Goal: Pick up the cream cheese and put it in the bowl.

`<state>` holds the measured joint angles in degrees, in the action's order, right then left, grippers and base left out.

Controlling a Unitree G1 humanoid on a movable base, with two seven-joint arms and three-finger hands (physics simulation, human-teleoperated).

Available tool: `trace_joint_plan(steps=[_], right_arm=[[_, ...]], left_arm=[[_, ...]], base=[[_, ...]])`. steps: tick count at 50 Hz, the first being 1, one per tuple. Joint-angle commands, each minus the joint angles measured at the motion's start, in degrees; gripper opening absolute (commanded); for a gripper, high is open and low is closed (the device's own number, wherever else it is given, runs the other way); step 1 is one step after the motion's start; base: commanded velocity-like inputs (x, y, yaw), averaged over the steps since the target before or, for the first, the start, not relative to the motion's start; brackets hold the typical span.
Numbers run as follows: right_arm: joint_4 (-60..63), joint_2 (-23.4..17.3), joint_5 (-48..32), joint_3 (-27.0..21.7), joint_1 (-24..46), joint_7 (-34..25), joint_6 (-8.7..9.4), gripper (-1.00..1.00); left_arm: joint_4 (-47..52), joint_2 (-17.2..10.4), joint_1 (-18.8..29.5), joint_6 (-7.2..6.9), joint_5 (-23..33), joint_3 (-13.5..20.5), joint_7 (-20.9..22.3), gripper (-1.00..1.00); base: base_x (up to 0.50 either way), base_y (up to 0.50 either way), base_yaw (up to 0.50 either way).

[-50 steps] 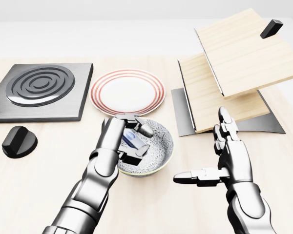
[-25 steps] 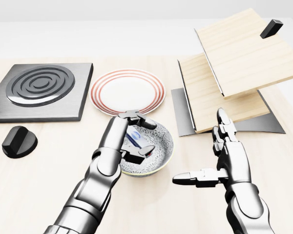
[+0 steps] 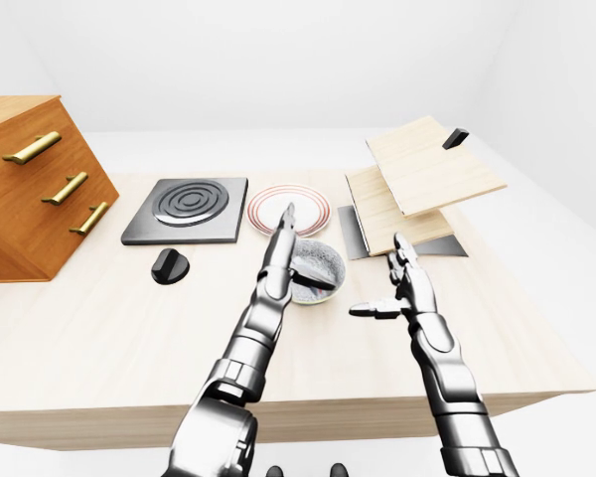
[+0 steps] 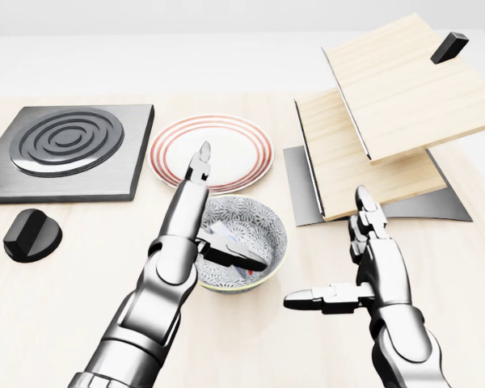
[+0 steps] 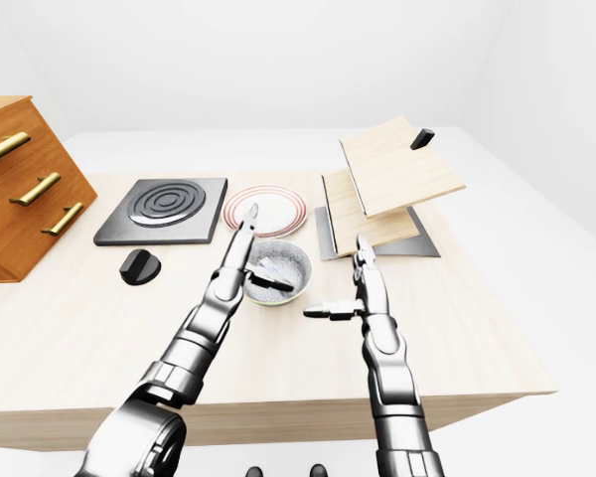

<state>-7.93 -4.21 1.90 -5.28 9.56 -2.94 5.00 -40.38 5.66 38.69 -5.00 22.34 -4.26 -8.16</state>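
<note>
- Left hand [image 4: 214, 218] over the bowl [image 4: 268, 225]: fingers spread wide, one pointing toward the top of the head view across the plate [image 4: 212, 151], thumb lying low across the bowl's opening. Nothing gripped.
- Cream cheese [image 4: 241, 270]: a white part shows inside the bowl above the thumb, and a white-and-red end below the thumb, near the lower rim; mostly hidden.
- Bowl patterned grey-blue, sits on the table [image 4: 81, 307] just below the red-ringed plate in the head view, apart from it.
- Right hand [image 4: 364, 271] to the right of the bowl, clear of it: fingers straight, thumb stuck out toward the bowl, empty.
- Stove plate [image 4: 65, 149] at left, black knob [image 4: 31, 233] below it.
- Tilted wooden boards [image 4: 396, 105] on a grey sheet at right.
- Wooden drawer unit [image 3: 30, 189] at far left, left-eye view.
</note>
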Motion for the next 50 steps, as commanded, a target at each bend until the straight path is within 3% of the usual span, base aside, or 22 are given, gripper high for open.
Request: trace_joint_plan(steps=[1, 9, 15, 18, 22, 29, 41, 50], right_arm=[[-0.28, 0.03, 0.41, 0.1, 0.35, 0.16, 0.0, 1.0], [3.49, 0.06, 0.26, 0.16, -0.56, 0.09, 0.0, 1.0], [13.92, 0.41, -0.12, 0.36, -2.38, -0.02, 0.0, 1.0], [19.01, 0.76, -0.76, 0.79, -2.59, 0.31, 0.0, 1.0], [22.29, 1.24, -1.43, 1.33, -2.81, 0.58, 0.0, 1.0], [30.51, 2.61, -0.9, 2.14, -4.27, 0.88, 0.0, 1.0], [51.44, 2.11, 0.17, 1.95, -3.31, 2.99, 0.0, 1.0], [58.23, 1.93, -1.58, 3.35, -1.26, 3.43, 0.0, 1.0]], left_arm=[[9.85, -0.6, -0.31, 0.0, -1.93, 0.42, 0.84, 1.0], [20.38, -1.36, -4.34, 0.0, -0.63, -0.27, 2.84, 1.0], [34.11, -4.11, -11.03, 0.0, 0.78, 0.5, 6.51, 1.0], [42.61, -5.15, -14.25, 0.0, -2.37, 2.92, 7.83, 1.0], [49.88, -6.38, -16.39, 0.0, -3.21, 4.28, 6.21, 1.0], [61.92, -7.81, -23.44, 0.0, -6.14, 4.09, 8.46, 1.0], [79.68, -7.62, -30.24, 0.0, -7.45, 4.53, 12.48, 1.0], [88.56, -7.76, -32.21, 0.0, -6.39, 4.46, 14.78, 1.0]], base=[[0.0, 0.0, 0.0], [0.0, 0.0, 0.0], [0.0, 0.0, 0.0], [0.0, 0.0, 0.0], [0.0, 0.0, 0.0], [0.0, 0.0, 0.0], [0.0, 0.0, 0.0], [0.0, 0.0, 0.0]])
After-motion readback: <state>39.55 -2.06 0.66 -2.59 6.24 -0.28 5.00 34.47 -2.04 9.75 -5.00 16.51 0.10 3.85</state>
